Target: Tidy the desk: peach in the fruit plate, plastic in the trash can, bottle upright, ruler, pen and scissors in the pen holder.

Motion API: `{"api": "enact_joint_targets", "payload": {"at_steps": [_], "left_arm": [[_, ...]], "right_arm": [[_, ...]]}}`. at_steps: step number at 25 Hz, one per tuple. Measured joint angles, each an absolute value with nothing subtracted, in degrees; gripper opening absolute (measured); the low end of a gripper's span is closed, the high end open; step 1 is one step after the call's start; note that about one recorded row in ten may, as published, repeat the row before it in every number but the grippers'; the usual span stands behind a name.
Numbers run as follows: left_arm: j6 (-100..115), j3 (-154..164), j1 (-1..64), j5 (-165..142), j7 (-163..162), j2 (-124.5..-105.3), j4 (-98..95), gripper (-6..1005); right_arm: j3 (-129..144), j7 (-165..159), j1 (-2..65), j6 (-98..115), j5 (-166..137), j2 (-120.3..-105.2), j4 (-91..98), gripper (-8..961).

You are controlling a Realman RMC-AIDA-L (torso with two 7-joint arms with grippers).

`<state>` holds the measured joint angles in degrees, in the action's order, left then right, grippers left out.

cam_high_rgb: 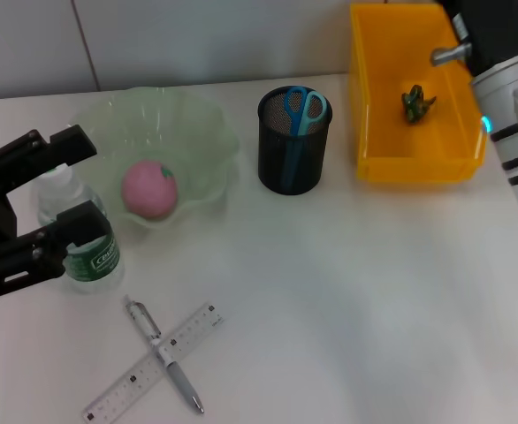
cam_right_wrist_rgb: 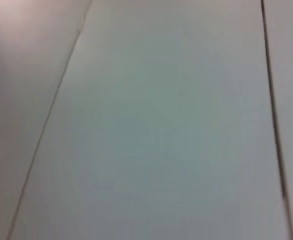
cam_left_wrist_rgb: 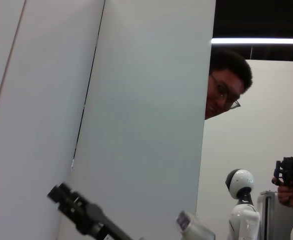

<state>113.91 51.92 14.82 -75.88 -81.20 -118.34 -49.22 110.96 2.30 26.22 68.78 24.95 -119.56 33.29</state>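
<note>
Scissors are held in the black mesh pen holder; the peach lies in the green fruit plate, and a crumpled green wrapper in the yellow bin. The bottle stands upright on the table, below the widely spread fingers of the left gripper. Pen and ruler lie crossed near the front edge of the table. Only a wall is shown by the right wrist view; the right arm is seen over the bin, fingers unseen.
</note>
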Motion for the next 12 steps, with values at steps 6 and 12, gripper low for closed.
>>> {"api": "enact_joint_targets", "payload": {"at_steps": [6, 12], "left_arm": [[113.8, 51.76, 14.89, -76.68, -83.06, -118.02, -50.25, 786], [113.81, 52.12, 14.5, -77.29, -83.32, -118.02, -50.72, 787]], "right_arm": [[110.92, -9.13, 25.69, 65.87, 21.47, -119.36, 32.89, 517], [113.61, -15.97, 23.41, 69.29, 20.42, -119.72, 33.02, 516]]}}
